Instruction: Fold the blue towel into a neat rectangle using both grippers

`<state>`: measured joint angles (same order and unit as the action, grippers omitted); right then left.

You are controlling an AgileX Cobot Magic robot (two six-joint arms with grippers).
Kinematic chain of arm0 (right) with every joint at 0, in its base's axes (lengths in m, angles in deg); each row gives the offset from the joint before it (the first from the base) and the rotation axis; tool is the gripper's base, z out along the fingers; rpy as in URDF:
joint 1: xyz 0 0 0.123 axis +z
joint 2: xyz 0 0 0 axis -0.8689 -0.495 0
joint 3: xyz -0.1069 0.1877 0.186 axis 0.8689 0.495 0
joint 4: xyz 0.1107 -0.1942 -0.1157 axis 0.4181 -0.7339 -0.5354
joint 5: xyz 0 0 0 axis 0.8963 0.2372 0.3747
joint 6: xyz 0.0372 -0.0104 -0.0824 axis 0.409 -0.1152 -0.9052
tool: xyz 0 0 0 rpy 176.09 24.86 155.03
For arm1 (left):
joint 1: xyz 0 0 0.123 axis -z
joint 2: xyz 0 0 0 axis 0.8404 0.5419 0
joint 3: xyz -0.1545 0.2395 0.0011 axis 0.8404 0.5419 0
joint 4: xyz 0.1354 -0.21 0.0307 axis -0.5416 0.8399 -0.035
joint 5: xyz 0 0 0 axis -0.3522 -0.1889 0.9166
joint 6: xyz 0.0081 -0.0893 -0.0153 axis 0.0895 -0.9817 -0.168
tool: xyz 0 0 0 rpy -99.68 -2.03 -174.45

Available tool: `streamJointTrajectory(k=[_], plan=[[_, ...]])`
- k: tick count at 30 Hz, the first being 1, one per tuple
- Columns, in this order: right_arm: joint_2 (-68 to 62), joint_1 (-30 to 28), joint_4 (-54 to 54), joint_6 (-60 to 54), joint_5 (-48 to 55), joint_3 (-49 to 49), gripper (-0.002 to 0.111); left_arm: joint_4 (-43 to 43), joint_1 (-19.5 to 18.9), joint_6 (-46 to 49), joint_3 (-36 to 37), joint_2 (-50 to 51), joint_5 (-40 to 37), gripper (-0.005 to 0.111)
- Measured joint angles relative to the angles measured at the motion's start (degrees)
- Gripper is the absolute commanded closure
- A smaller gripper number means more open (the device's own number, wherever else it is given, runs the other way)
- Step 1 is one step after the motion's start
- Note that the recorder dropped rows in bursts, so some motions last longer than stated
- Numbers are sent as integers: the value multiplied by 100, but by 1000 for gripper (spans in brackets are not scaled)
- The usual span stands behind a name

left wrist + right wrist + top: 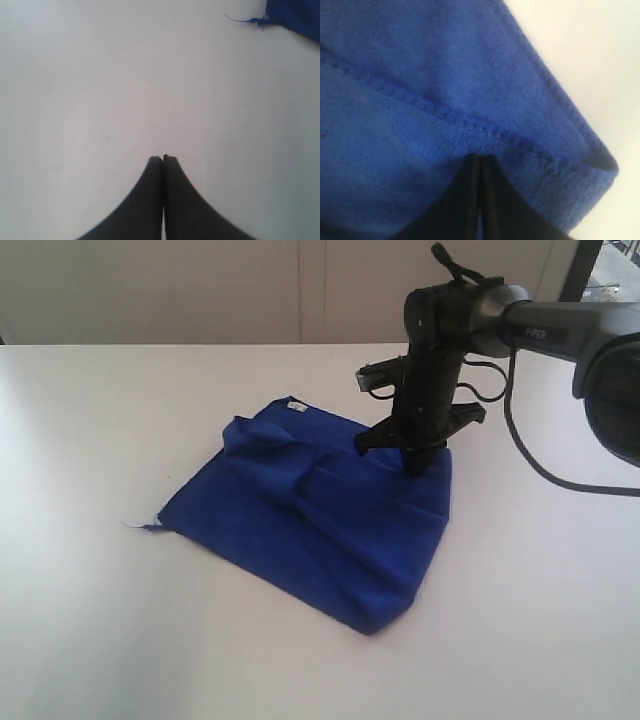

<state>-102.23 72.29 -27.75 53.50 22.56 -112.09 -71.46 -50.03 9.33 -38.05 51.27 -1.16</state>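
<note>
A: Where's blue towel (330, 530)?
B: Mid of surface (90, 440), part-folded, rumpled; white tag (297, 407) twd far edge.
A: End effectors?
B: Both clenched. The right end effector (413, 462): tips on towel, pinching cloth? Can't tell. The left end effector (163, 158): empty, over bare surface nr towel's frayed corner.

Right arm's pale lettering (533, 333) is unreadably blurred; the white tag (296, 407) on the blue towel (330, 530) shows nothing legible.
</note>
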Motion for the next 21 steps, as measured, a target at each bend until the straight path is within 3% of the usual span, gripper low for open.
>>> streamJointTrajectory(k=[12,21], plan=[[363,-27,227,-37,368,297,108,0,0,0,0,0,0,107],[1148,477,462,-1008,-324,311,108,0,0,0,0,0,0,107]])
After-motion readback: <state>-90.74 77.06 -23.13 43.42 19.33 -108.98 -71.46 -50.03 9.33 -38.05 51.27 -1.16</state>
